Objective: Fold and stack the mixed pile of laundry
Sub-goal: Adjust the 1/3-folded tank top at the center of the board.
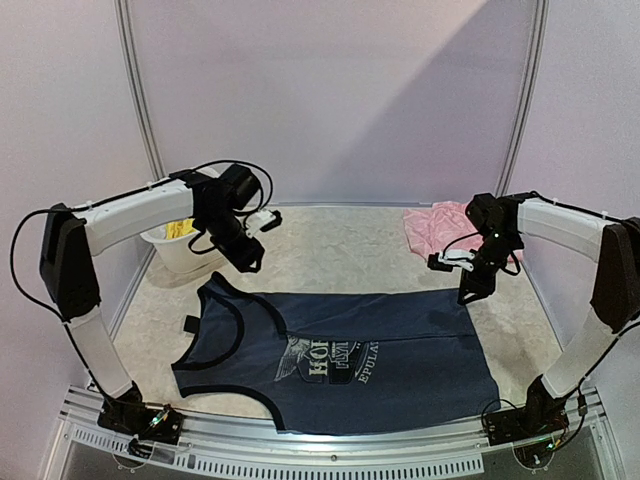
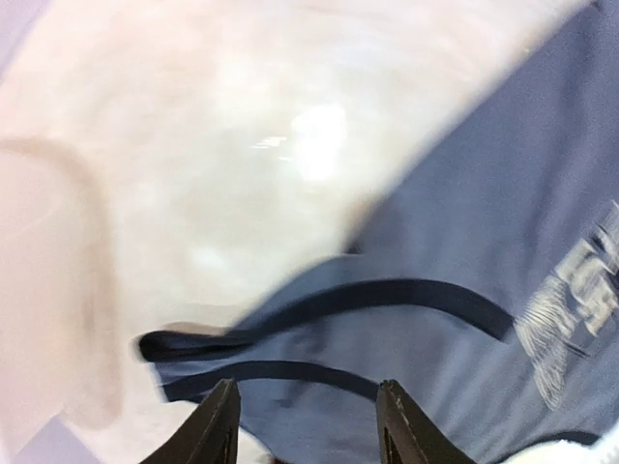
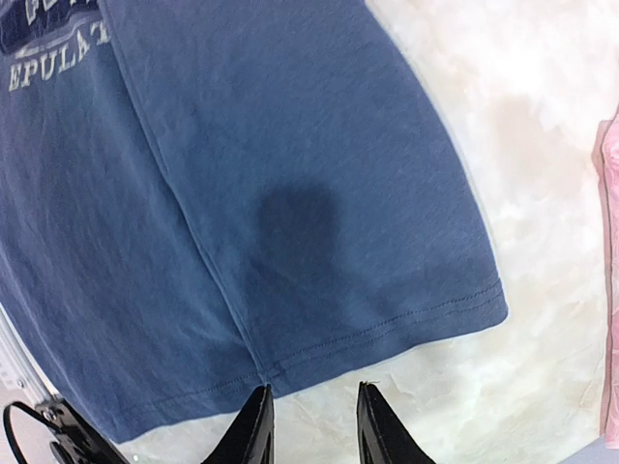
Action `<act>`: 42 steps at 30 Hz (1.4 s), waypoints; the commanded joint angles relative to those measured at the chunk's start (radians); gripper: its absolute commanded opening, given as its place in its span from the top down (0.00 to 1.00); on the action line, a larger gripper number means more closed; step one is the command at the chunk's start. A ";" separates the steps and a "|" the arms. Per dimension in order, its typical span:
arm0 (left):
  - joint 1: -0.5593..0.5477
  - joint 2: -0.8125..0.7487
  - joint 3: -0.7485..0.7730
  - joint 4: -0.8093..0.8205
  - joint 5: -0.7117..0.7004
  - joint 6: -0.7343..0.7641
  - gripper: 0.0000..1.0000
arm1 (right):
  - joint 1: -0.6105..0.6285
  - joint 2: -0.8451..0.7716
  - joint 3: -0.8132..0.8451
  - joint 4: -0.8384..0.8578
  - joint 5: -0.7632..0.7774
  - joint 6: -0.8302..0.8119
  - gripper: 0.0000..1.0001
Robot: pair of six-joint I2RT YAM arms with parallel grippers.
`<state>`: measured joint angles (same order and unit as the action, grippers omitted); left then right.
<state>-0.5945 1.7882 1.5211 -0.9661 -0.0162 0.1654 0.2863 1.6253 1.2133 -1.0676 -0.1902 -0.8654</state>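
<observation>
The navy sleeveless top point(image 1: 350, 360) lies on the table with its far side folded in, neck to the left, pale print and lettering showing. My left gripper point(image 1: 250, 262) is open and empty above its shoulder strap point(image 2: 319, 333); the left wrist view is blurred. My right gripper point(image 1: 467, 291) is open and empty above the top's far hem corner point(image 3: 387, 329). The pink ruffled piece point(image 1: 440, 225) lies at the back right. The yellow piece point(image 1: 180, 229) sits in the white tub point(image 1: 175, 255).
The white tub stands at the back left beside the left arm. A pale marbled table point(image 1: 340, 245) stretches behind the top. A metal rail point(image 1: 320, 450) runs along the near edge. Grey walls enclose the back and sides.
</observation>
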 commanded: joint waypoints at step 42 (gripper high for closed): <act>0.101 0.446 0.189 -0.073 -0.654 -0.029 0.57 | -0.004 0.042 -0.060 0.105 -0.179 0.138 0.68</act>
<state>-0.4889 2.2105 1.7084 -1.0172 -0.6106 0.1051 0.2867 1.6619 1.1713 -0.9749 -0.3447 -0.7368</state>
